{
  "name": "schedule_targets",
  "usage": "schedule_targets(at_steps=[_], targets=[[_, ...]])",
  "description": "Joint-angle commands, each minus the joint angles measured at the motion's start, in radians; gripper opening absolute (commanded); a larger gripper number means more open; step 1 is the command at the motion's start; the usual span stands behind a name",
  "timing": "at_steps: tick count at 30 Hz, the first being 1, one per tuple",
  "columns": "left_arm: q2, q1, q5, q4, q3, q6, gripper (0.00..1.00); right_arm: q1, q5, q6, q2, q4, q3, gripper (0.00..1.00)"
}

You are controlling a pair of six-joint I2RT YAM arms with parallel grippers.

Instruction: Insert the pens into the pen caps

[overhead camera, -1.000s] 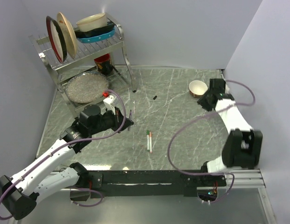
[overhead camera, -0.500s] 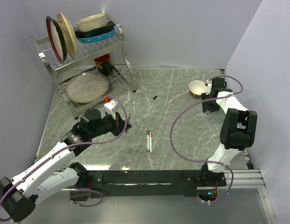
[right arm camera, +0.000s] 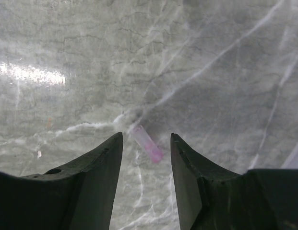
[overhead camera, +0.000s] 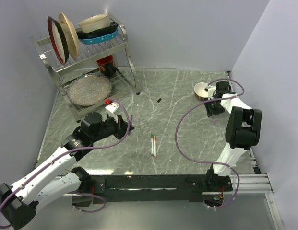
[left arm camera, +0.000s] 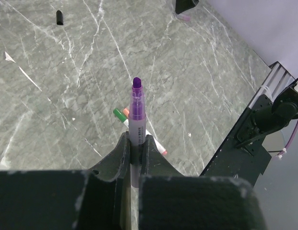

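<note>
Squeezing the purple pen point(left arm camera: 137, 108) tight in the left tool point(left arm camera: 135, 152), tip pointing forward. Farther off, holding the right tool point(right arm camera: 146, 139) spread apart just above the pink cap point(right arm camera: 148, 144), lying slanted on the bench point(right arm camera: 67, 57) between both fingers, nearest this arm.

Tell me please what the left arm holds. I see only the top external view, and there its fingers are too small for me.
Observer: The left wrist view shows the left fingers shut on a pen, uncapped, its purple tip pointing away from them.
Operator: And what is under the right arm?
Observer: In the right wrist view a pink cap lies on the table between the open right fingers, not gripped.
Operator: Is it upright?
Observer: No, it lies on its side, slanted across the gap.
</note>
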Motion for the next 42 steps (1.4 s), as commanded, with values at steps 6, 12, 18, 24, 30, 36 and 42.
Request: schedule_targets(at_steps=[6, 12, 18, 24, 30, 36, 42], targets=[[-0.01, 0.006, -0.04, 0.043, 0.003, 0.024, 0.01, -0.006, 0.006, -0.011, 0.049, 0.013, 0.02, 0.5], [-0.012, 0.008, -0.051, 0.042, 0.003, 0.026, 0.01, -0.01, 0.001, -0.016, 0.05, -0.004, 0.004, 0.48], [-0.017, 0.008, -0.079, 0.034, 0.004, 0.026, 0.01, -0.035, -0.04, -0.027, 0.059, -0.032, 0.002, 0.47], [-0.035, 0.009, -0.094, 0.034, 0.003, 0.024, 0.01, -0.036, -0.047, -0.024, 0.064, -0.035, -0.01, 0.46], [-0.05, 0.009, -0.121, 0.029, 0.003, 0.023, 0.01, -0.035, -0.014, -0.005, 0.079, -0.039, -0.003, 0.45], [-0.073, 0.009, -0.144, 0.029, -0.002, 0.021, 0.01, -0.027, -0.025, -0.002, 0.091, -0.079, 0.022, 0.3], [-0.087, 0.009, -0.164, 0.028, -0.002, 0.021, 0.01, 0.036, 0.002, 0.048, 0.072, -0.115, 0.047, 0.0]])
